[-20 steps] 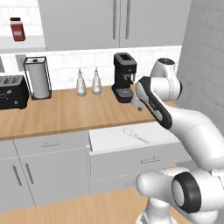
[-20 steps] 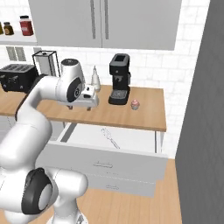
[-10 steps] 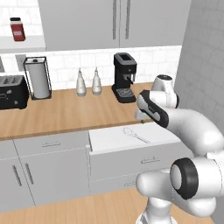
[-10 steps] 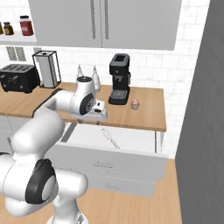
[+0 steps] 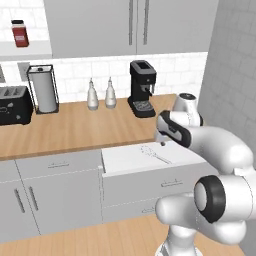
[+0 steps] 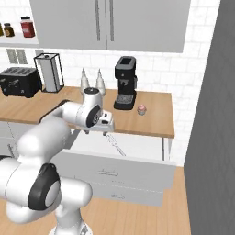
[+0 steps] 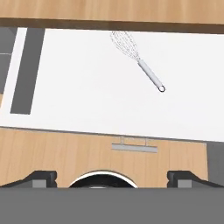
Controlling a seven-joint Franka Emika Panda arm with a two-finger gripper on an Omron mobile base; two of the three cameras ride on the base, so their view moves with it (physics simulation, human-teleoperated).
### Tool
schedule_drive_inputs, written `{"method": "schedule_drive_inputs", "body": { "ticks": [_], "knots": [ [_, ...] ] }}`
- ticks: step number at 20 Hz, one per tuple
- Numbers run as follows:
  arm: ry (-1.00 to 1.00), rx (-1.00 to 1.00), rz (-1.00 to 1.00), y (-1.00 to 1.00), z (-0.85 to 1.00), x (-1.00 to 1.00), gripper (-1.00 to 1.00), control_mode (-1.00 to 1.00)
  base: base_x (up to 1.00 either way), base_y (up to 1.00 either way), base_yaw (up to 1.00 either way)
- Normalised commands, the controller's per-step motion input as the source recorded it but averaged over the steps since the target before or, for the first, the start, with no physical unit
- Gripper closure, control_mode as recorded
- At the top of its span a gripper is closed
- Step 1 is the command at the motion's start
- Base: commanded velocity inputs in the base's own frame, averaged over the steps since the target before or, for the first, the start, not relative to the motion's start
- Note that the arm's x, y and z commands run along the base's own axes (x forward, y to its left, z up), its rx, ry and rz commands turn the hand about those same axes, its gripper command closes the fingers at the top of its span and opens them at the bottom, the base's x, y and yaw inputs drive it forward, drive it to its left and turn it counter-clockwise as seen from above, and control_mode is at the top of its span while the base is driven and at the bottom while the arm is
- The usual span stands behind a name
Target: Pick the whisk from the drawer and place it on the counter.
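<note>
Jaws (image 7: 112, 179) spread wide, empty, hovering above the open drawer (image 7: 78, 96). Whisk (image 7: 139, 64) lies at its far side near the table (image 5: 75, 127). Approach step; next, descend onto handle.

A black coffee machine (image 5: 141, 87) is standing against the white tiled wall (image 5: 170, 70), and everything else is sitting in relation to it. Just to its left, two pale bottles (image 5: 100, 94) are standing side by side, nearly touching. Further left, a paper towel holder (image 5: 42, 89) is standing upright, and beyond that a black toaster (image 5: 14, 104) is sitting. To the machine's right, a small pink cupcake (image 6: 142, 109) is resting near it. Above it, grey wall cabinets (image 5: 131, 27) with vertical handles are hanging. High to its left, a red jar (image 5: 19, 34) is sitting on a shelf (image 5: 25, 49).
</note>
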Motion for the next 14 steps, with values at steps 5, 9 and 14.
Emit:
{"method": "schedule_drive_inputs", "body": {
  "ticks": [5, 9, 14],
  "knots": [
    [0.00, 0.00, 0.00, 0.00, -0.23, 0.41, -1.00, -1.00, 0.00, 0.00, 0.00],
    [0.00, 0.00, 0.00, 0.00, -0.18, 0.24, -1.00, -1.00, 0.00, 0.00, 0.00],
    [0.00, 0.00, 0.00, 0.00, -0.20, 0.12, -1.00, -1.00, 0.00, 0.00, 0.00]
  ]
}}
